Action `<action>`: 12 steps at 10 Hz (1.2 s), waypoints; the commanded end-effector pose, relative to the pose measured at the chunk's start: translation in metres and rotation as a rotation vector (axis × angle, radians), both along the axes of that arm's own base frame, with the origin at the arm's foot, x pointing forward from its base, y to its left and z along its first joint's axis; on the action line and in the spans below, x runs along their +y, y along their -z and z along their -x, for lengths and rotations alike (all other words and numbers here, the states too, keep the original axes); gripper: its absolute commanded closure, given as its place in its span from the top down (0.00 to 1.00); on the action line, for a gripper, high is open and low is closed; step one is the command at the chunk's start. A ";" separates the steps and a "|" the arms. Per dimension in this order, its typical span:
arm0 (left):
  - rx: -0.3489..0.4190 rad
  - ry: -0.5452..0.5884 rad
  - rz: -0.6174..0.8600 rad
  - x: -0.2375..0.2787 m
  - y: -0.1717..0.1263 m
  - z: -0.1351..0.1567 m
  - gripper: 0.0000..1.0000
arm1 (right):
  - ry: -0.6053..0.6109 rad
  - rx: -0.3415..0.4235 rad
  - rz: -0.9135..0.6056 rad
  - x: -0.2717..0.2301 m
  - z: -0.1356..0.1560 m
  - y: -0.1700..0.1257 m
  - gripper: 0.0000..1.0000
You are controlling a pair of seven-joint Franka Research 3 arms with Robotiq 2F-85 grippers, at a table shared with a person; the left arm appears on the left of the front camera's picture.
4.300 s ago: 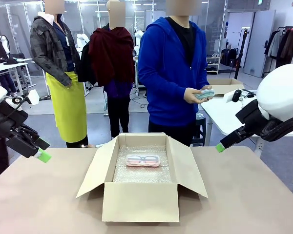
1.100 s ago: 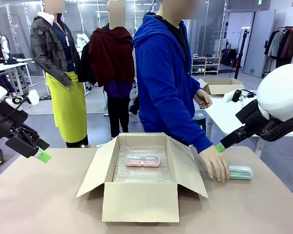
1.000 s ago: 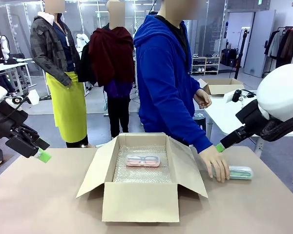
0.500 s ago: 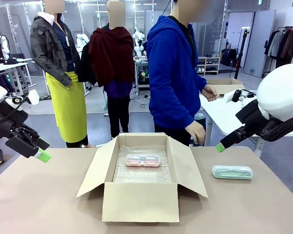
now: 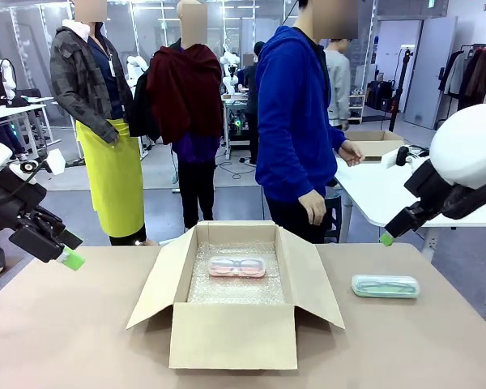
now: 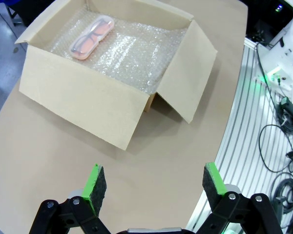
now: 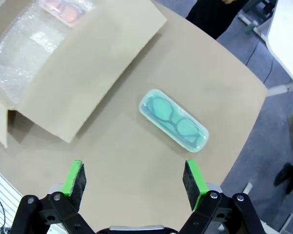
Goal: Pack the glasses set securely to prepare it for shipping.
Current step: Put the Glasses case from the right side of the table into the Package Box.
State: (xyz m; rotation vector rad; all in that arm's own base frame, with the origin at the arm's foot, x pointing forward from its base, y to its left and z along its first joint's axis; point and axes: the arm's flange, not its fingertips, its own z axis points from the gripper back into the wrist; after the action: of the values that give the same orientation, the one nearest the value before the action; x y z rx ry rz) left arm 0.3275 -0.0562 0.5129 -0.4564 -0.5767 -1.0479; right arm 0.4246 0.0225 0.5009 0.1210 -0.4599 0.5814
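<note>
The mint-green clear-lidded glasses case awaits pickup on the worktop; both jaws stand wide, so lower your right gripper over it.

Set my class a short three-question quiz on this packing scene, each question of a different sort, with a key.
1. True or false: the mint case lies inside the box.
2. What lines the box floor? A) foam peanuts B) bubble wrap C) newspaper
3. Fill in: the ___ case is already in the box.

Key: 1 false; 2 B; 3 pink case.
</note>
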 end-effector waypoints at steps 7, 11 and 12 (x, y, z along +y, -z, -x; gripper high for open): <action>-0.002 0.026 0.017 0.002 -0.002 0.000 1.00 | -0.265 0.134 0.170 -0.027 -0.120 0.050 1.00; -0.002 0.026 0.017 0.002 -0.002 0.000 1.00 | -0.770 0.173 0.401 -0.011 -0.126 0.061 1.00; -0.002 0.026 0.017 0.002 -0.002 0.000 1.00 | -0.842 0.175 0.394 -0.002 -0.128 0.070 1.00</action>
State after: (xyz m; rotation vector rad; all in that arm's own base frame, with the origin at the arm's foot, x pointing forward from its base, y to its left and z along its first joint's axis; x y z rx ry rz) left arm 0.3275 -0.0562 0.5128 -0.4554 -0.5753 -1.0487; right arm 0.5436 0.0177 0.4378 0.0219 -0.1022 1.3835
